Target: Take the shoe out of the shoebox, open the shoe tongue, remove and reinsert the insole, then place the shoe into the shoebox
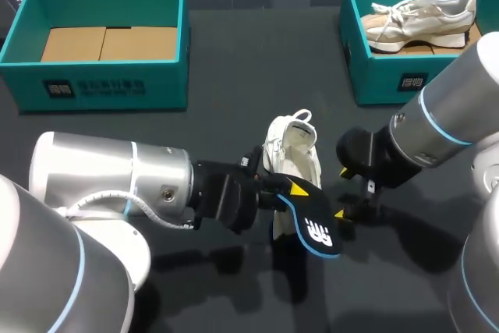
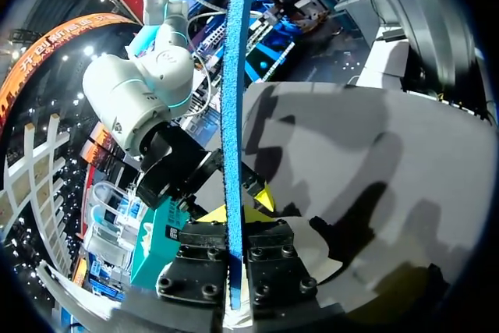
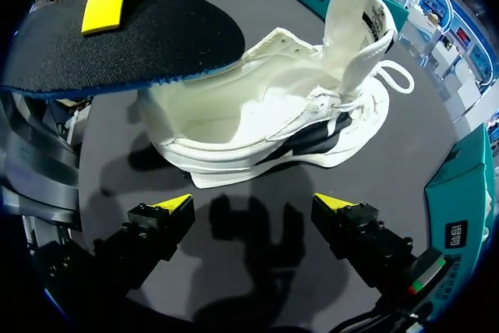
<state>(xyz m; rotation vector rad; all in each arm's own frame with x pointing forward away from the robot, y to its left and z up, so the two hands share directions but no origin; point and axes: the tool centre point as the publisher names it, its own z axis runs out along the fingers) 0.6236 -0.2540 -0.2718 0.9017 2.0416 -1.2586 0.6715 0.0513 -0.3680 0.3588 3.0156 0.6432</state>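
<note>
table (image 1: 234,52): dark top, everything below sits on or over it.
left shoebox (image 1: 101,87): teal, 10 o'clock from table centre, no shoe inside, cardboard floor shows.
right shoebox (image 1: 390,76): teal, 2 o'clock from centre, a beige shoe (image 1: 421,13) lies in it.
white shoe (image 1: 292,150): table centre, outside both boxes, between my two grippers. White upper, black side patches, laces loose, mouth gaping, inside looks bare.
insole (image 1: 312,232): out of the shoe, at its 6 o'clock, over the heel end. Black top, blue foam edge, free end droops toward 5 o'clock.
tongue (image 3: 359,21): pulled up toward the shoe's 12 o'clock end, clear of the mouth.
left gripper (image 1: 295,189): fingers narrow, clamped on the insole from both faces; it runs edge-on between them in the left wrist view.
right gripper (image 3: 253,208): 4 o'clock of the shoe, fingers spread wide, nothing between them, facing the shoe's side low over the table.
step: my judgement, removal done, reinsertion in hand.
do it well: lower the free end into the mouth and slide it toward 12 o'clock under the tongue. Keep it flat, not folded. Use my right fingers to steady the shoe so it doesn't skid.
risk: thin foam likely buckles if pushed fast, and the tongue may flop back.
</note>
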